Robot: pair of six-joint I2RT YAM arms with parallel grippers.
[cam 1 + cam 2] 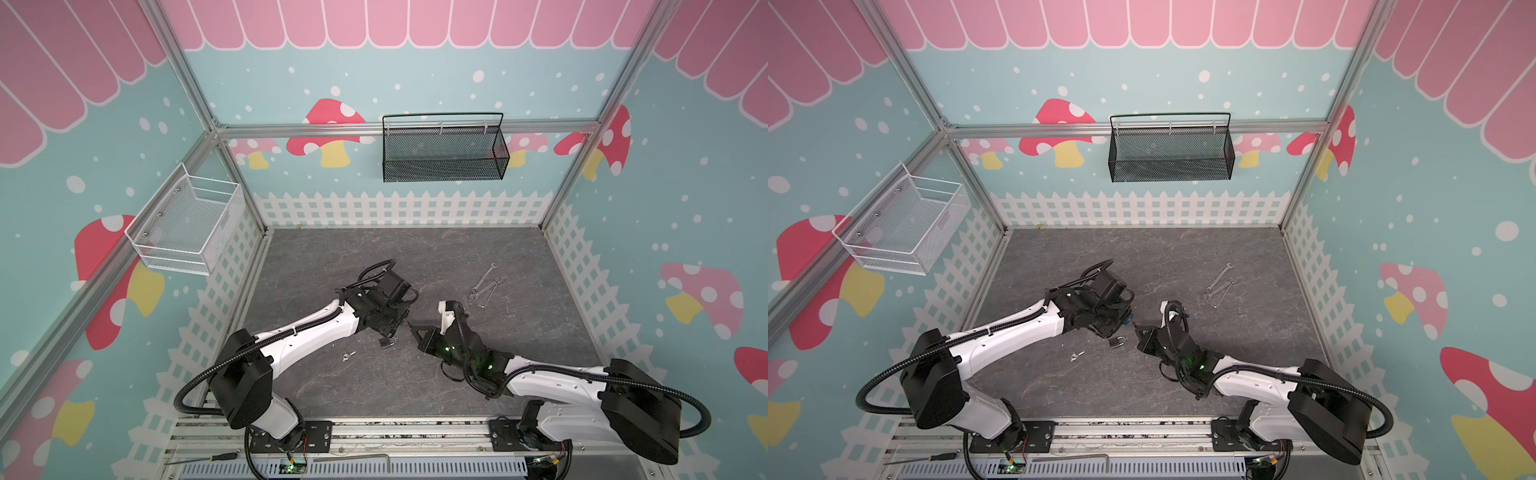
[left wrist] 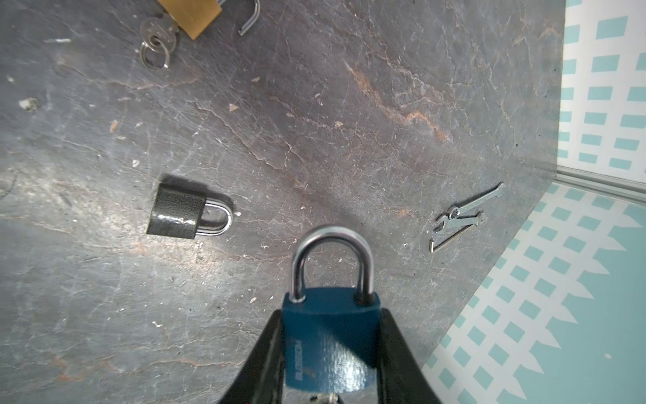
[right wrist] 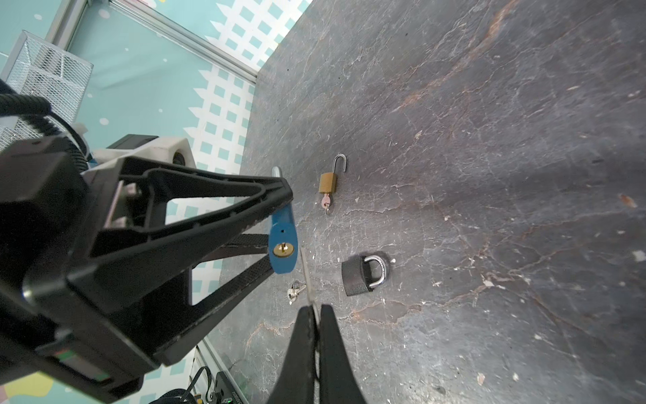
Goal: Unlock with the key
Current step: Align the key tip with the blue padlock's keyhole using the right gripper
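My left gripper (image 2: 330, 314) is shut on the body of a blue padlock (image 2: 328, 335) and holds it above the table. Its steel shackle (image 2: 332, 259) is closed. In the right wrist view the lock's underside faces me, with the brass keyhole (image 3: 283, 249) showing. My right gripper (image 3: 315, 307) is shut on a thin silver key (image 3: 304, 276), seen edge-on. The key's tip ends just beside the keyhole, and I cannot tell whether it touches. In both top views the two grippers (image 1: 401, 323) (image 1: 415, 332) meet at mid-table.
A black padlock (image 1: 387, 343) (image 3: 360, 274) lies shut on the grey table. A brass padlock (image 3: 328, 182) lies open with a key in it. A spare key bunch (image 1: 348, 355), wrenches (image 1: 484, 286), a black wall basket (image 1: 444, 153) and a white one (image 1: 187, 228) are around.
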